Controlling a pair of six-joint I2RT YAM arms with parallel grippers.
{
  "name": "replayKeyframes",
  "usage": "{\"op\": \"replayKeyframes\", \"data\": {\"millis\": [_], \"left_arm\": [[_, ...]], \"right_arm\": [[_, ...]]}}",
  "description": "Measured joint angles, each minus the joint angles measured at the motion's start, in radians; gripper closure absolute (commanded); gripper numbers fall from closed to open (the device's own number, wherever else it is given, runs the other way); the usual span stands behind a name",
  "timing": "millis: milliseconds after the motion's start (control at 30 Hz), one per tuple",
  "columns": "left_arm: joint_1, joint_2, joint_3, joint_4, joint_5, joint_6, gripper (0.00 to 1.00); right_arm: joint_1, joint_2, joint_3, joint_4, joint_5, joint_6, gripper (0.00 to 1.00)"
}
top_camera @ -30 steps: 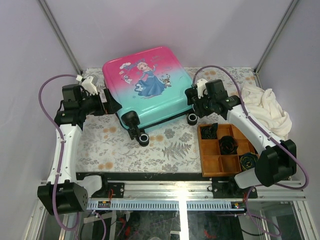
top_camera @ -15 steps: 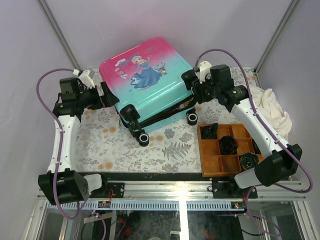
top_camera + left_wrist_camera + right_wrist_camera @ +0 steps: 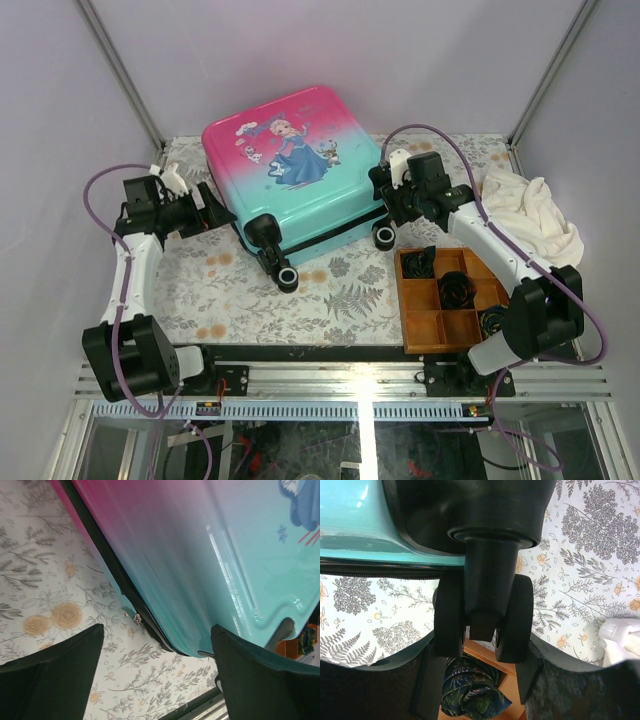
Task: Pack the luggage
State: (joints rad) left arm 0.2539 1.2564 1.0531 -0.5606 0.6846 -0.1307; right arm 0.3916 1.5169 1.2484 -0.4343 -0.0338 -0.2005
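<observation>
Teal-pink shell: luggage [image 3: 295, 165] lies slightly open, not yet packed.
Right gripper [image 3: 480, 651]: clamped on caster wheel [image 3: 450, 615], likely steadying.
Left gripper [image 3: 157, 630]: spread wide at the shell's side.

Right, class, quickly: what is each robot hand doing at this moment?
Left hand: open, straddling the edge of the pink-to-teal hard-shell suitcase, not gripping.
Right hand: closed on the suitcase's black twin caster wheel.

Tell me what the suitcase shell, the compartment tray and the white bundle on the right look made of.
The luggage shell: hard glossy plastic, going by the sharp light streaks. The tray: matte brown wood, apparently, with thin dividers. The white bundle: soft cloth, crumpled in folds; fibre unclear.
</observation>
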Motion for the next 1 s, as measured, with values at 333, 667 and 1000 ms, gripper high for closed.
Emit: {"op": "replayKeyframes", "data": {"millis": [333,667,1000], "left_arm": [[0.003,0.159,-0.008,0.142,0.087,-0.021,0.6],[0.025,0.452,0.262,0.179,0.085,-0.004,0.69],[0.023,0.309,0.155,0.177,0.053,0.185,0.44]], "right_arm": [[-0.008,0.094,0.074,0.001,0.0,0.017,1.0],[-0.021,0.281,0.255,-0.12,0.024,0.039,1.0],[-0.021,0.282,0.341,-0.221,0.008,0.039,1.0]]}}
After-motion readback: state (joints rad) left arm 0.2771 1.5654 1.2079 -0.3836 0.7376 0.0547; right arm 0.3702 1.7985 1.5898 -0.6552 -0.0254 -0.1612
